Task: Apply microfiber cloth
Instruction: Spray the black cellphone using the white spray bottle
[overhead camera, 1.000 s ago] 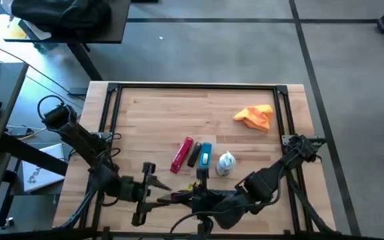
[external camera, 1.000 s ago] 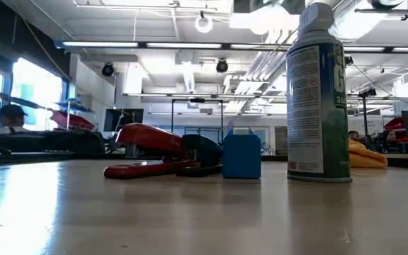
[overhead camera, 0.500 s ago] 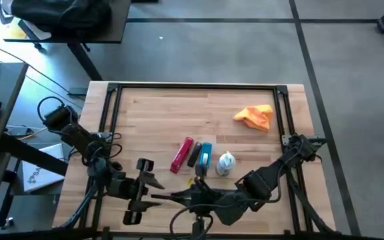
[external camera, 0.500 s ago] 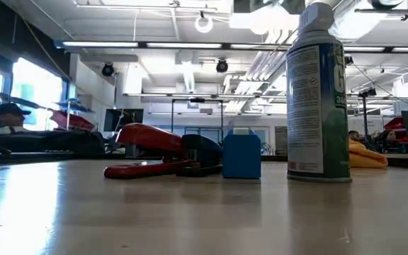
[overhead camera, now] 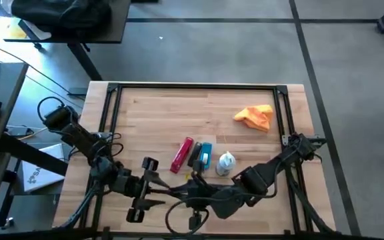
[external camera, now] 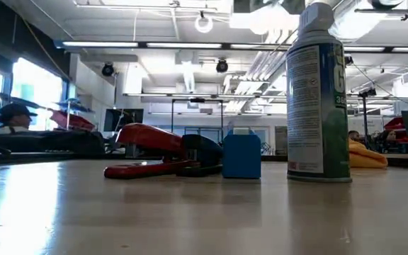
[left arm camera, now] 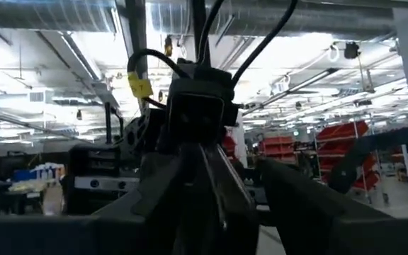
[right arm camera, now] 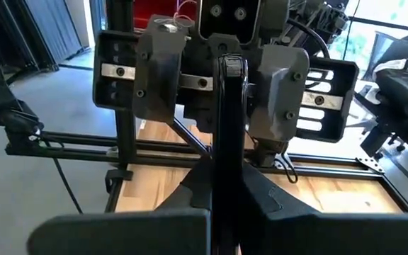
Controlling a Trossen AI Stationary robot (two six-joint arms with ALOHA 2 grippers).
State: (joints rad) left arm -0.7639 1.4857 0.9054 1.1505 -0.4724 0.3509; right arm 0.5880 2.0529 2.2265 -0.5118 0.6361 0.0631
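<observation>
Currently your left gripper (overhead camera: 153,189) and right gripper (overhead camera: 193,185) are working nose-to-nose on a long black item at the table's six o'clock edge, finger states I cannot tell, while the microfiber cloth (overhead camera: 255,117) is lying untouched at two o'clock.

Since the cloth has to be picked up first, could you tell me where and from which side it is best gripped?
I would pinch the microfiber cloth at its raised, bunched middle, coming straight down from above. It lies crumpled in a heap on the table, apart from the other items, so the folds offer something to grip.
</observation>
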